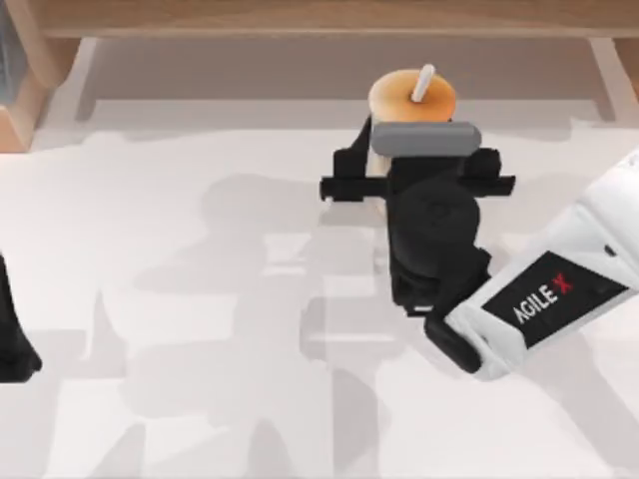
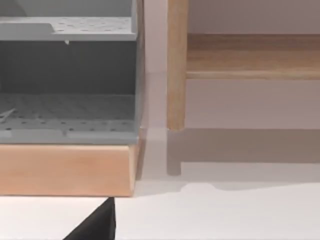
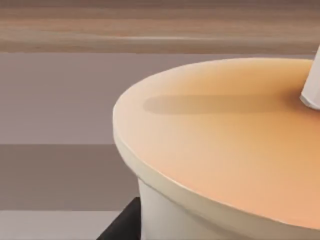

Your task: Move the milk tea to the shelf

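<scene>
One arm is on the job: my right gripper (image 1: 411, 150) sits at the near side of the milk tea (image 1: 411, 98), which stands upright on the table (image 1: 200, 299), straw (image 1: 424, 82) vertical, just in front of the shelf (image 1: 319, 15) along the far edge. Its dark fingers seem to flank the cup's sides, but the wrist hides the contact, so whether it is clamped I cannot tell. My left arm (image 1: 15, 339) is parked at the table's left, well apart; the shelf lies straight beyond the cup from the right gripper
</scene>
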Robot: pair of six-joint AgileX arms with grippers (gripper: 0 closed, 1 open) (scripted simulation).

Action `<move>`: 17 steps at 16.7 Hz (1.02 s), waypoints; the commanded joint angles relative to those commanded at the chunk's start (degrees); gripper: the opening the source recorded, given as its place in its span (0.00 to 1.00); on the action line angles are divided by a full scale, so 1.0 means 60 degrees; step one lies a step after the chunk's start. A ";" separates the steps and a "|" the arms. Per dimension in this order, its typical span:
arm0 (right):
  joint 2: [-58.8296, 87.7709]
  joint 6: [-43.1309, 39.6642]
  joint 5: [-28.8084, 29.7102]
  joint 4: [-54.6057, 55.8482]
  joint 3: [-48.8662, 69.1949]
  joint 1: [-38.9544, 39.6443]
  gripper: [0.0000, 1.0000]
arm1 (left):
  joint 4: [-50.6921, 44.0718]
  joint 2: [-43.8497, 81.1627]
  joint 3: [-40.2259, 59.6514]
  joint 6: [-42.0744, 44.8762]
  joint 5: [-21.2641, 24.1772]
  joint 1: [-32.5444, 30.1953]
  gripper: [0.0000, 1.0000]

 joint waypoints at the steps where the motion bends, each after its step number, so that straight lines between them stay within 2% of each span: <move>1: -0.0059 0.0002 -0.0001 -0.0047 0.0000 0.0001 0.00 | 0.0000 0.0000 0.0000 0.0000 0.0000 0.0000 1.00; 10: -0.0784 -0.0101 0.0279 -0.0196 0.0361 0.0059 0.00 | 0.0000 0.0000 0.0000 0.0000 0.0000 0.0000 1.00; 17: -0.2148 -0.0393 0.0574 -0.2239 0.1155 -0.0073 0.00 | 0.0000 0.0000 0.0000 0.0000 0.0000 0.0000 1.00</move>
